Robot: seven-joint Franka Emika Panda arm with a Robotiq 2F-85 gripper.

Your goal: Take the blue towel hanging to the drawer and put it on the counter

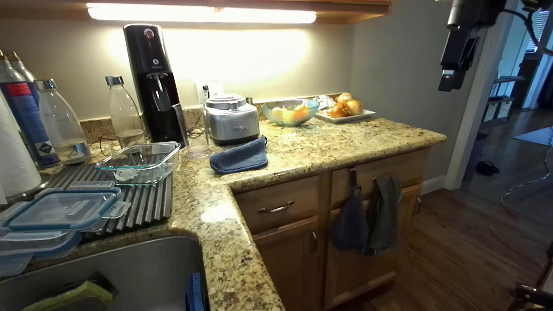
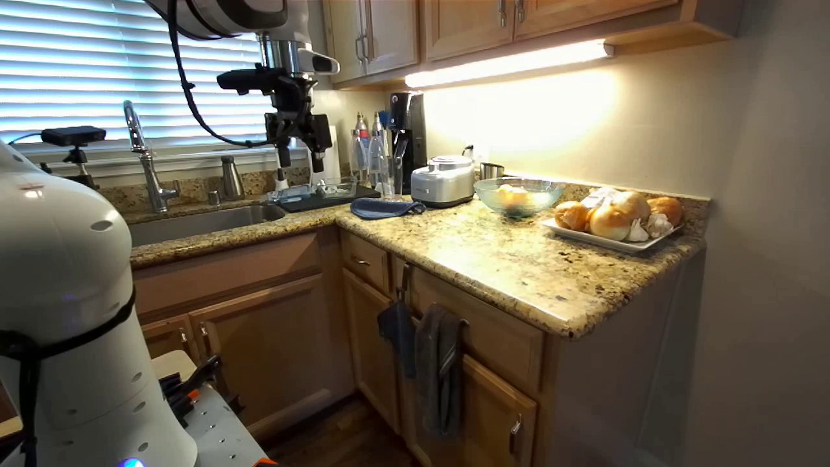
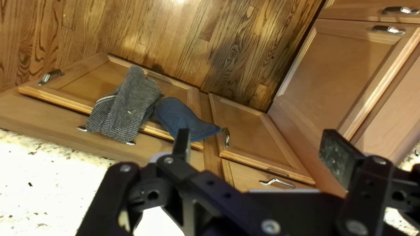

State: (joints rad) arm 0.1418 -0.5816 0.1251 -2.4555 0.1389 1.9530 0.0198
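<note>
Blue towel: hanging limp in front of the cabinet doors, below the table and just beside the grey towel; all three views show it.
Strap: down the front of the drawer, the blue towel's narrow top hanging from it; seen in both exterior views.
Drawer handle: the wrist view shows its two ends, one on each side of the grey towel.
Claw: jaws wide apart in the wrist view, cabinet doors showing between them; in an exterior view the claw is side-on, and its gap cannot be told there.
Folded cloth: on the table just beside the silver appliance, in both exterior views.
Sink: an exterior view looks down into it, onto a yellow-green item.
Tap: upright behind the sink, blinds beyond, in an exterior view.
Plate: onions on it in both exterior views; garlic among them plain to see in an exterior view.
Footwear: dark, on the floor, in an exterior view.
</note>
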